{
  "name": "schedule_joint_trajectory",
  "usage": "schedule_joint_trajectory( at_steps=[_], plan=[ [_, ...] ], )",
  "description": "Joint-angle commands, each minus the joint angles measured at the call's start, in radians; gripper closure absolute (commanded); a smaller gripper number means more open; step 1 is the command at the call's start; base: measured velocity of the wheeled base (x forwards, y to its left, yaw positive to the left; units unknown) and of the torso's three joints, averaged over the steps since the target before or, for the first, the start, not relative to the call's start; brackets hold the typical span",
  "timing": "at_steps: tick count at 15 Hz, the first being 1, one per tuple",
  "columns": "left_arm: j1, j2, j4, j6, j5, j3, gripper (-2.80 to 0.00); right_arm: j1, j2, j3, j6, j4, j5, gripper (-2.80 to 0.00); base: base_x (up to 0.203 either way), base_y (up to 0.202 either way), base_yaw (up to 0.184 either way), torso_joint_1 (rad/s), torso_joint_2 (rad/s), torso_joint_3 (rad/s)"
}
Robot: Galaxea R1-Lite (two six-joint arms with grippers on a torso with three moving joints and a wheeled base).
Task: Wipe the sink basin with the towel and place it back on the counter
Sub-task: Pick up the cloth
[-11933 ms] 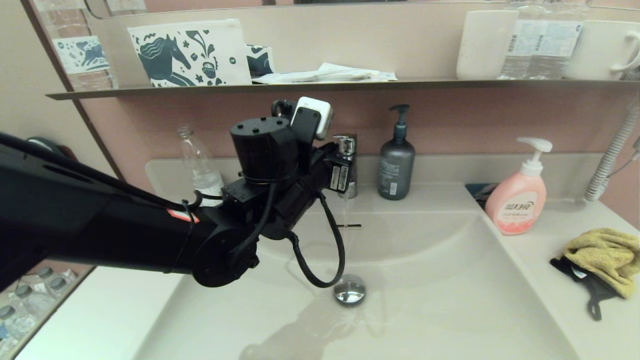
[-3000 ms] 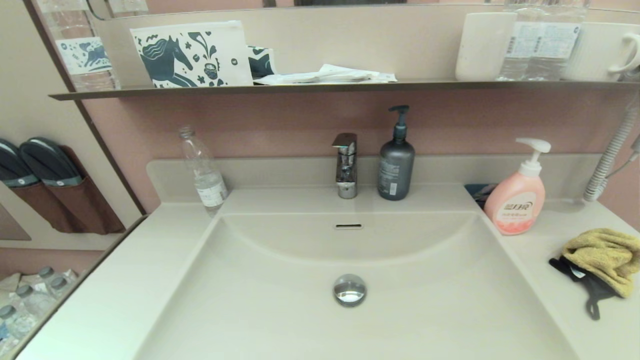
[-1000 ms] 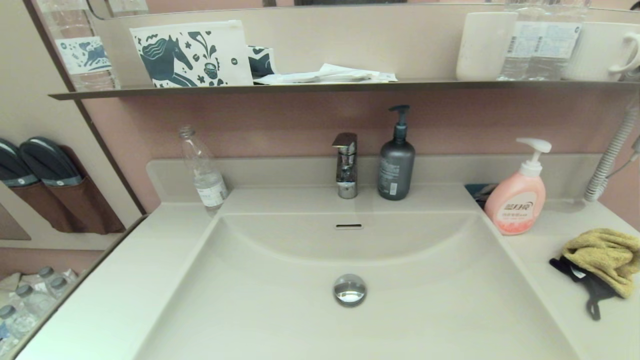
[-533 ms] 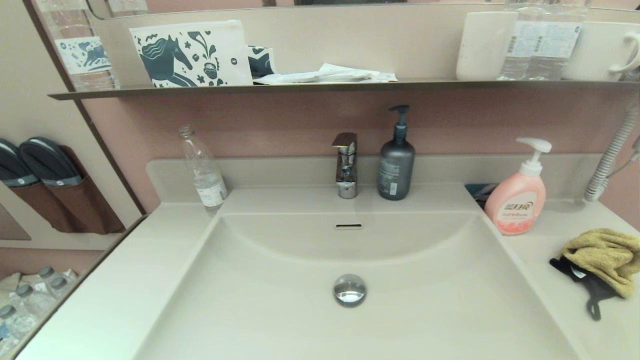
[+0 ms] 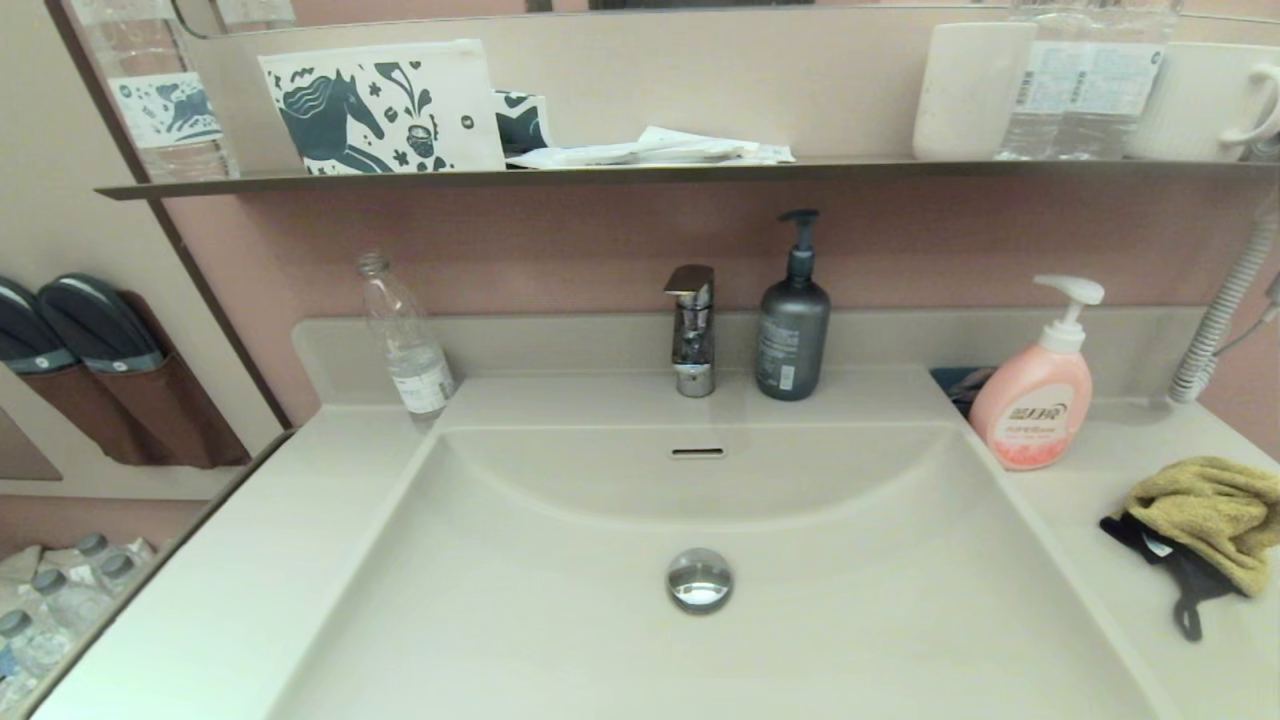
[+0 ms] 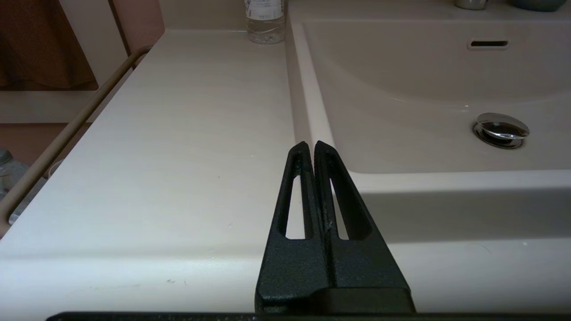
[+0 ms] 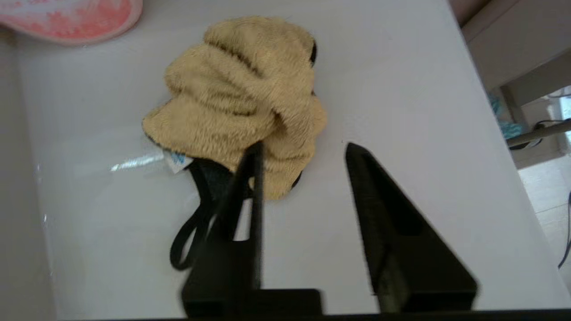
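Observation:
The mustard-yellow towel [image 5: 1205,515] lies bunched on the counter [image 5: 1085,510] to the right of the sink basin [image 5: 560,600], its dark edging and loop trailing toward me. In the right wrist view the towel [image 7: 243,100] sits just ahead of my open right gripper [image 7: 303,149], which hovers above the counter [image 7: 401,89] with nothing between its fingers. My left gripper [image 6: 311,145] is shut and empty, parked over the counter [image 6: 178,156] at the basin's front left corner. Neither arm shows in the head view. The chrome drain plug [image 5: 699,579] sits mid-basin.
A pink pump soap bottle [image 5: 1032,405] stands on the counter just behind the towel. A grey pump bottle [image 5: 792,330], the tap [image 5: 692,325] and a clear plastic bottle [image 5: 405,340] line the back edge. A dark shelf [image 5: 640,175] runs above.
The left arm, at the tap with water running 11.9 s ago, has left the head view and the water is off. The head view is unchanged over the last second.

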Motion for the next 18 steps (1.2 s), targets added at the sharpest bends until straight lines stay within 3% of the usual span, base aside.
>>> schedule_joint_trajectory(
  at_steps=[1, 4, 7, 13, 18],
  plan=[
    [0.0, 0.001, 0.0, 0.0, -0.001, 0.0, 0.0, 0.002, 0.025, -0.046, -0.023, 0.063, 0.007, -2.8, 0.0, 0.0, 0.0, 0.0, 0.0, 0.0],
    [0.0, 0.0, 0.0, 0.0, 0.0, 0.0, 0.0, 0.0, 0.071, -0.091, -0.051, 0.097, 0.008, -2.8, 0.0, 0.0, 0.0, 0.0, 0.0, 0.0],
    [0.0, 0.001, 0.0, 0.0, 0.0, 0.0, 0.0, 0.002, 0.111, -0.097, -0.131, 0.091, 0.009, -2.8, 0.0, 0.0, 0.0, 0.0, 0.0, 0.0],
    [0.0, 0.001, 0.0, 0.0, 0.0, 0.0, 0.0, 0.031, 0.217, -0.162, -0.143, 0.089, 0.01, -2.8, 0.0, 0.0, 0.0, 0.0, 0.0, 0.0],
    [0.0, 0.0, 0.0, 0.0, 0.0, 0.0, 0.0, 0.139, 0.263, -0.163, -0.133, 0.09, 0.002, -2.8, 0.0, 0.0, 0.0, 0.0, 0.0, 0.0]
  ],
)
